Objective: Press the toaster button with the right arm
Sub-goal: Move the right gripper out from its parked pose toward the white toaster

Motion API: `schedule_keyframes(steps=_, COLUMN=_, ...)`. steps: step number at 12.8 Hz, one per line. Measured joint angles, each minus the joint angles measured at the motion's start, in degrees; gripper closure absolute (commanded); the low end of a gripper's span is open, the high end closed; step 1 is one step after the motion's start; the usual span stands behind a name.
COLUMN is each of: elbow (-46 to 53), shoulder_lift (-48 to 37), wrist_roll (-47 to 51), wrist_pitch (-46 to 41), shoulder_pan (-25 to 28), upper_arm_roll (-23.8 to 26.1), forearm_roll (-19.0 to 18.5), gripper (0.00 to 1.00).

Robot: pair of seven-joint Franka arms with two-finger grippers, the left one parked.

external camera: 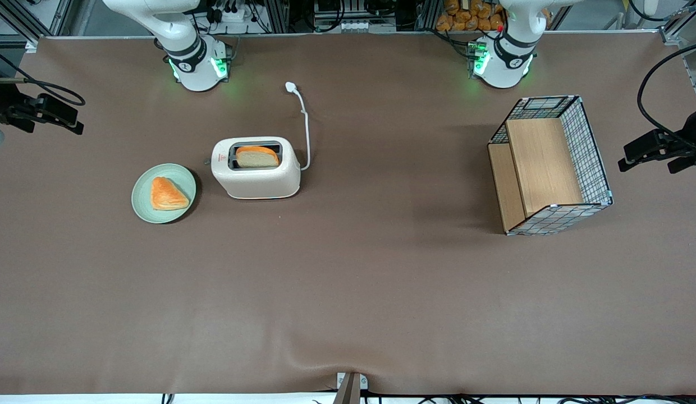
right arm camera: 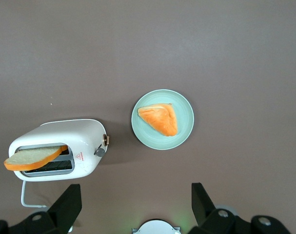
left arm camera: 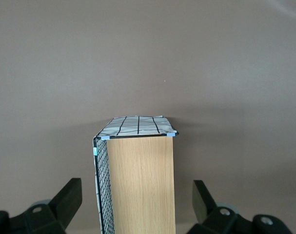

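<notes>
The cream-white toaster (external camera: 255, 174) stands on the brown table with a bread slice (external camera: 257, 157) in its top slot. It also shows in the right wrist view (right arm camera: 57, 146). The toaster button (right arm camera: 100, 151) is a small grey stub on the narrow end face that faces the plate; in the front view it is a tiny stub (external camera: 206, 163). My right gripper (right arm camera: 135, 191) is open and empty, high above the table, with bare table between its fingers (right arm camera: 67, 204). It is well apart from the toaster. Both arms' bases show in the front view.
A pale green plate (external camera: 182, 177) with a triangular pastry (external camera: 167, 194) lies beside the toaster's button end. The white cord (external camera: 306, 126) runs from the toaster to its plug (external camera: 291, 86). A wire-and-wood basket (external camera: 550, 163) stands toward the parked arm's end.
</notes>
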Motion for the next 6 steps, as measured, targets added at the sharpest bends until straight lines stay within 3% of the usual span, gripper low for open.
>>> schedule_keyframes(steps=6, elbow=0.3, shoulder_lift=0.6, wrist_roll=0.0, wrist_pitch=0.0, shoulder_pan=0.0, upper_arm_roll=0.0, forearm_roll=0.0, gripper=0.00)
